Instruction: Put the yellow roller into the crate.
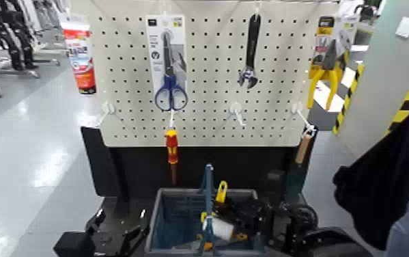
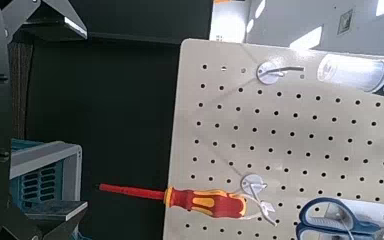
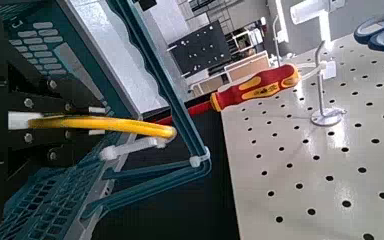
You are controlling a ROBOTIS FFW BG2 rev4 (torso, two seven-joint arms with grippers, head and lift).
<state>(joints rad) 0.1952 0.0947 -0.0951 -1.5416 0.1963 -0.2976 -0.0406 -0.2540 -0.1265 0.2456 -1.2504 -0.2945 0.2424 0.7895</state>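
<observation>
"Pegboard (image 1: 203,75) stands upright behind the work, tools hanging from its hooks. Where is the roller (image 1: 220,229)?"

"Low at the crate (image 1: 179,191), on the right side of its upright handle (image 1: 209,188). The roller's yellow handle (image 1: 222,191) points up and its white sleeve is below. I can't tell whether anything bears its weight underneath."

"And your grippers?"

"My right gripper (image 3: 80,124) is at the roller, over the right part of the crate. I can't tell whether it is clamped or loose. My left gripper (image 1: 120,219) waits beside the crate's left side, its jaws well apart."

"How will the roller handle?"

"Light, I'd judge, with a stiff, rather slick plastic grip. The sleeve looks soft and would squash, and the bent arm could make it swing or twist. So the yellow handle is the place to hold, square across and moderately firm."

"What does letting go call for?"

"Keep it low, open gently, then back off straight, so the bent arm doesn't snag the crate's handle and the roller doesn't tip against the rim."
</observation>
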